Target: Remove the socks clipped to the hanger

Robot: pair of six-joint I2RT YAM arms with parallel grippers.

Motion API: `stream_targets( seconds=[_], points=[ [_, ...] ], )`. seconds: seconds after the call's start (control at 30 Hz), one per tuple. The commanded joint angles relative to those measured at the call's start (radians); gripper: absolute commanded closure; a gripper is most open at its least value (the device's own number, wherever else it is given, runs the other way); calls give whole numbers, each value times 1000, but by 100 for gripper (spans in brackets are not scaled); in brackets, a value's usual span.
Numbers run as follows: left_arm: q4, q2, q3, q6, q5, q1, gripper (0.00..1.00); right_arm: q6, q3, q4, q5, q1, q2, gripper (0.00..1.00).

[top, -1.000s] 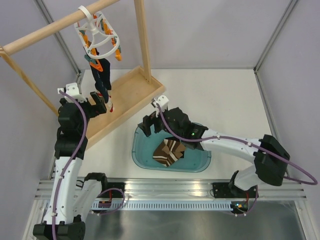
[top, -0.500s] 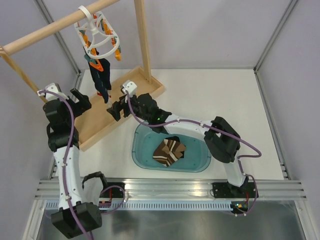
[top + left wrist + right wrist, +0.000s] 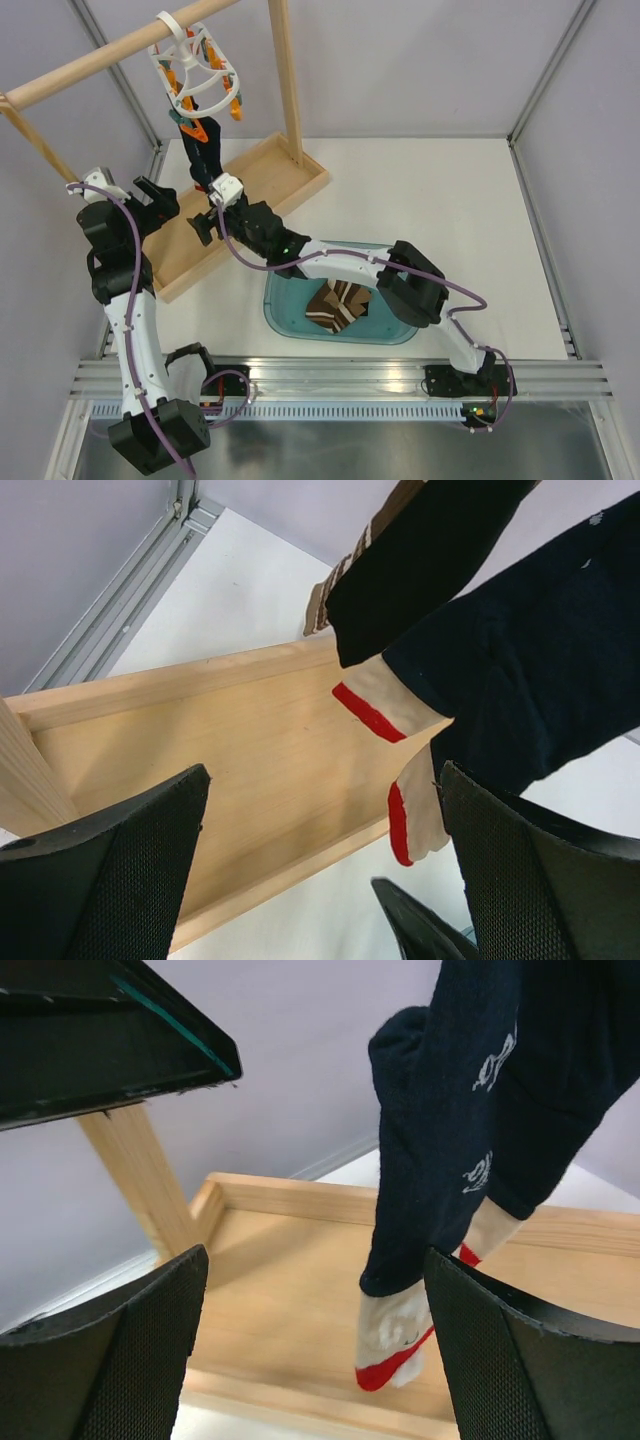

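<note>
The socks [image 3: 204,152] hang in a dark bunch from the orange and teal clips of the white ring hanger [image 3: 196,62], which is hooked over the slanted wooden pole [image 3: 95,62] at the far left of the counter [image 3: 440,200]. Their toes dangle above the wooden tray [image 3: 270,182] that forms the foot of the rack. From my left wrist I see a navy sock [image 3: 530,690] and a black one [image 3: 420,560] side by side, the navy one ending in a cream toe with red trim [image 3: 385,705], and a striped brown and tan sock [image 3: 345,575] behind them. My left jaws are spread wide and hold nothing; the socks sit above the gap, nearer the right-hand pad. My right jaws are spread wide too and are empty, just beside the low end of the bunch; from that wrist a navy sock with pale markings [image 3: 450,1110] hangs between the pads, closer to the right one, its red-edged toe [image 3: 395,1340] over the tray. Nearer my bases, a striped brown and white sock [image 3: 338,303] lies in the teal bin [image 3: 285,310].
</note>
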Motion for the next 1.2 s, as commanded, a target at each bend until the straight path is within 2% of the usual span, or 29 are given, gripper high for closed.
stream_targets(
  seconds=[0.0, 0.27, 0.37, 0.4, 0.47, 0.5, 0.57, 0.6, 0.67, 0.97, 1.17],
  points=[
    [43, -7, 0, -35, 39, 2, 0, -95, 93, 61, 178, 28, 61, 9],
    [46, -10, -3, -40, 57, -4, 0, -162, 153, 84, 376, 53, 143, 14],
    [46, -13, -5, -40, 60, -9, 0, -184, 188, 81, 390, 52, 164, 22],
    [46, -13, -5, -38, 62, -9, 0, -190, 191, 81, 390, 52, 169, 35],
    [46, -15, -3, -38, 63, -11, 0, -193, 188, 81, 396, 52, 167, 46],
    [47, -16, -6, -38, 63, -11, 0, -193, 179, 87, 397, 52, 161, 57],
    [47, -16, -8, -40, 65, -11, 0, -191, 138, 105, 402, 50, 144, 70],
    [49, -16, -9, -38, 65, -12, 0, -191, 121, 125, 405, 52, 126, 87],
    [49, -18, -9, -40, 66, -12, 0, -194, 71, 142, 410, 52, 104, 99],
    [61, -26, -15, -37, 88, -14, 0, -187, -158, 194, 327, 52, -84, 99],
    [113, -32, -29, -27, 173, -29, 0, -135, -259, 187, 276, 33, -202, 99]
  ],
)
